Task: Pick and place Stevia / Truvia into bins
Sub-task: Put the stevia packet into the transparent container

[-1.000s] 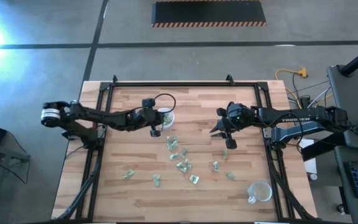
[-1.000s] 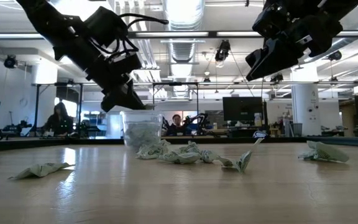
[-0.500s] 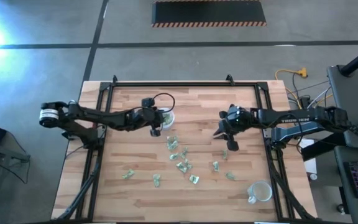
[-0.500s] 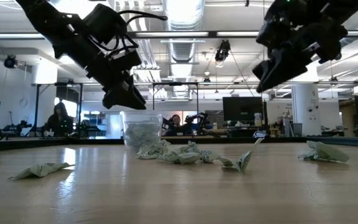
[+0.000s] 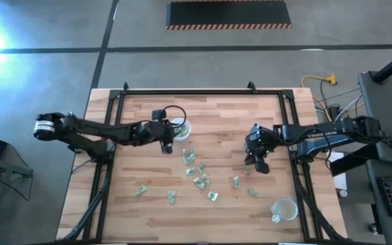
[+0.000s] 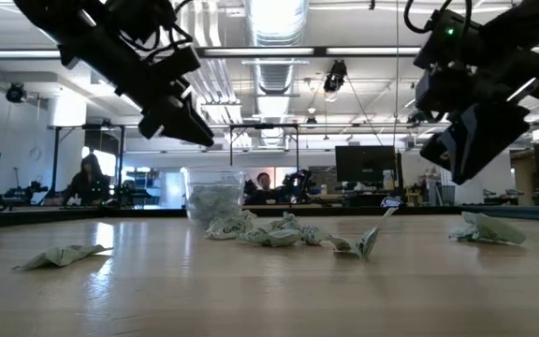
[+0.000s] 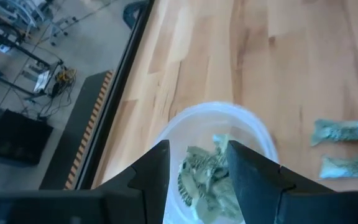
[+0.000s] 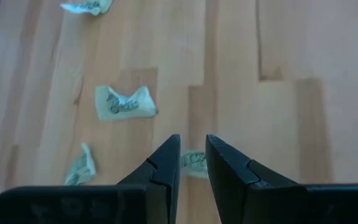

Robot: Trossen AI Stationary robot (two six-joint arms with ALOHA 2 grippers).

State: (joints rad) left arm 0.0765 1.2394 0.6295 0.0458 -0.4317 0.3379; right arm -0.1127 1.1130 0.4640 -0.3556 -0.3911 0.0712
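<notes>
Several pale green Stevia sachets (image 5: 197, 171) lie scattered on the wooden table, also seen in the low view (image 6: 269, 232). One bin (image 5: 180, 127), a translucent cup holding sachets (image 7: 207, 177), stands just left of centre. My left gripper (image 5: 171, 136) hangs open above the bin's left side with nothing between its fingers (image 7: 157, 171). My right gripper (image 5: 256, 163) hovers over a sachet (image 8: 194, 160) at the right. Its fingers (image 8: 166, 158) point down with a narrow gap between them, clear of the table in the low view (image 6: 466, 154).
A second bin (image 5: 284, 209) stands near the front right corner. Single sachets lie apart near the front left (image 5: 139, 191) and near the right gripper (image 5: 250, 192). A black frame (image 5: 203, 92) borders the table. People sit in the room behind (image 6: 90, 178).
My left gripper has risen a little. My right gripper has moved toward the near edge and down, and has turned so that its fingers point downward over the sachets.
</notes>
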